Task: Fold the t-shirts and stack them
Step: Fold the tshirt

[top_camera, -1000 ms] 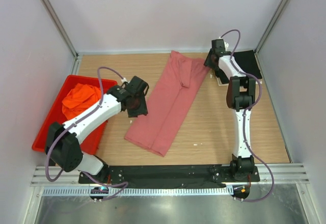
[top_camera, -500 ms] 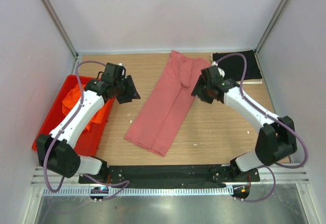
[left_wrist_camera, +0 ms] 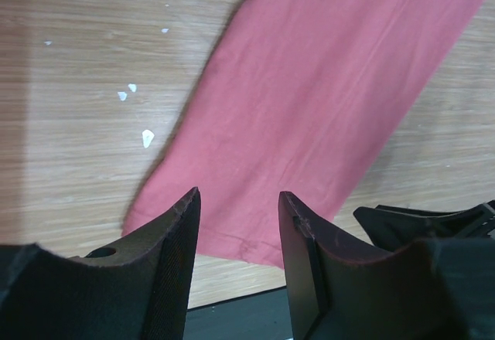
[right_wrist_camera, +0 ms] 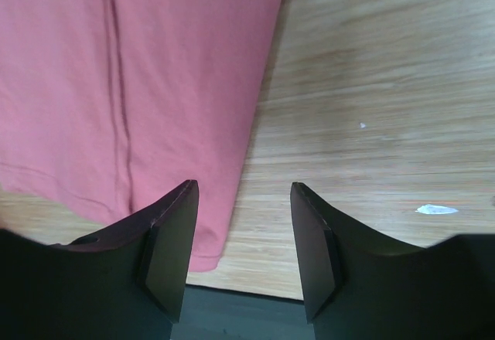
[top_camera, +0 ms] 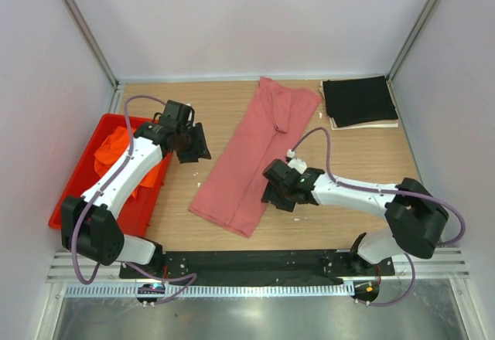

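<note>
Your rose-red shirt lies flat as a long, narrow strip. It runs on a slant from the middle of the desk's far edge down toward the near edge, left of centre. Its sleeves look to be turned in already, with one flap showing near the far end. By my reading it has had its lengthwise fold and still needs folding across.

The black shirt sits as a neat square in the far right corner, which I take as finished and the base of the stack. The orange shirt is bunched up in the red tray at the left edge (not yet begun, as far as you can see).

So roughly one shirt is done, one is halfway and one is untouched.

Your right gripper hovers at the strip's right edge, toward its near end. Its jaws are apart and nothing is between them. Your left gripper hangs over bare wood between the tray and the strip, its jaws likewise parted and empty.
</note>
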Controlling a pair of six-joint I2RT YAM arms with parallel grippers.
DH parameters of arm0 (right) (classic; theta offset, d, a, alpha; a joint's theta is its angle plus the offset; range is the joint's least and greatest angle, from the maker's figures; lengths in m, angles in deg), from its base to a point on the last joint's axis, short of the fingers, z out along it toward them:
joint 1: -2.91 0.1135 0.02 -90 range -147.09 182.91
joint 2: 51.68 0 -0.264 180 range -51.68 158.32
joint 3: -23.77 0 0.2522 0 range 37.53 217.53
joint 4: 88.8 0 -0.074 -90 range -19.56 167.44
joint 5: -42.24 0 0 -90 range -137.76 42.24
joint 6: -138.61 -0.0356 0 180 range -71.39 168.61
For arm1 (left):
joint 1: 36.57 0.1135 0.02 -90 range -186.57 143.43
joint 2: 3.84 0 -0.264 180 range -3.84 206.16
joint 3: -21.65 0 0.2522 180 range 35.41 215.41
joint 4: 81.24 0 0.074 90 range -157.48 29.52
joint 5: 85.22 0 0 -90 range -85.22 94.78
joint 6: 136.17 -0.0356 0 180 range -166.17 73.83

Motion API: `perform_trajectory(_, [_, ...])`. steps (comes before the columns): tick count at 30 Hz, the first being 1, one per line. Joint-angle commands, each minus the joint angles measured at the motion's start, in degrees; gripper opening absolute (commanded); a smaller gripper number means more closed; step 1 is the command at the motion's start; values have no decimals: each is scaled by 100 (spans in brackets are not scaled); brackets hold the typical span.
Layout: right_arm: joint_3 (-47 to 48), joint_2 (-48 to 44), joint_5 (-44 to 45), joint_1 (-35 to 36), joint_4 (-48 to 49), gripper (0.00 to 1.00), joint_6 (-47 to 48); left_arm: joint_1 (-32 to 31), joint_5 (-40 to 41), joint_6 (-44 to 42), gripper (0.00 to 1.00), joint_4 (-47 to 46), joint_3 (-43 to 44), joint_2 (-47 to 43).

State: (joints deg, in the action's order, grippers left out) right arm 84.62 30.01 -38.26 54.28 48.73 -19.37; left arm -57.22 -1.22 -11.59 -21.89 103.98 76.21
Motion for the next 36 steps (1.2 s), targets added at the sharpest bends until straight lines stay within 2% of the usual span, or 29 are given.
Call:
perform_trajectory(1, [195,268,491,285,181,56,-487,34,335,-347,46,187,-2,-77])
perform_trajectory(7, [353,821,483,742,349,54,-689,34,398,-409,46,232,-29,-130])
perform_trajectory(11, [371,998,606,900,112,46,-778,34,363,-444,46,258,-46,-113])
perform_trajectory(14, [318,954,729,901,-169,28,-717,34,222,-427,45,241,-142,-209])
perform_trajectory(15, [301,919,799,901,-266,14,-699,25,74,-427,45,214,-247,-253])
perform_trajectory(17, [231,735,956,901,-529,2,-637,17,11,-357,45,232,-336,-384])
perform_trajectory(18, [196,665,992,901,-609,1,-593,-18,-15,-339,45,240,-441,-437])
perform_trajectory(23, [-164,15,1072,892,-1294,1,-453,-212,-120,-154,45,293,-792,-745])
perform_trajectory(26, [-481,-380,1046,883,-1662,1,-461,-527,-366,109,46,162,-1135,-851])
perform_trajectory(30, [-789,-986,1168,848,-2200,2,-453,-1273,-358,618,46,-276,-1645,-860])
perform_trajectory(31, [-841,-1110,1142,830,-2296,5,-348,-1406,-393,837,46,-391,-1733,-799])
perform_trajectory(33, [-833,-1434,1072,822,-2367,19,-268,-1800,-428,1005,47,-663,-1944,-693])
perform_trajectory(36, [-789,-1691,617,822,-2236,26,-145,-2197,-262,1208,47,-787,-2024,-447])
